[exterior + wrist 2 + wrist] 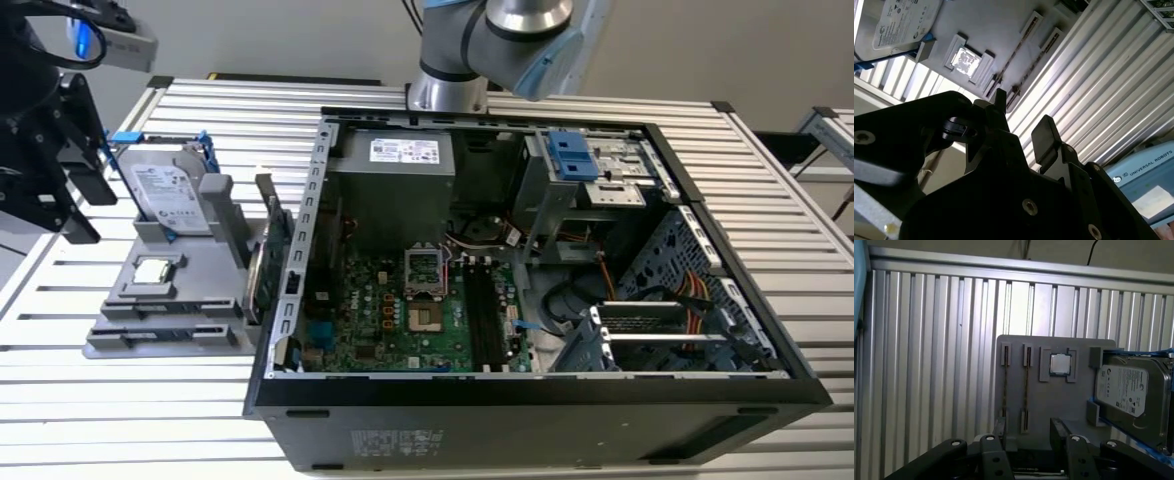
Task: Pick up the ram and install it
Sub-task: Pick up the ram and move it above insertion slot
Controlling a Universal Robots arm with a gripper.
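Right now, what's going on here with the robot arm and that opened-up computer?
The robot arm has its jaws open and empty over the grey parts holder beside the open computer case. They hang well above the ram, which stands on edge in the holder's slots, not yet gripped. A hard drive and a processor sit in the same holder.

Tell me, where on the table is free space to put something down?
In the exterior view, bare slats of the table lie nearer the camera than the grey holder and beyond the computer case. The holder is crowded: hard drive, processor.
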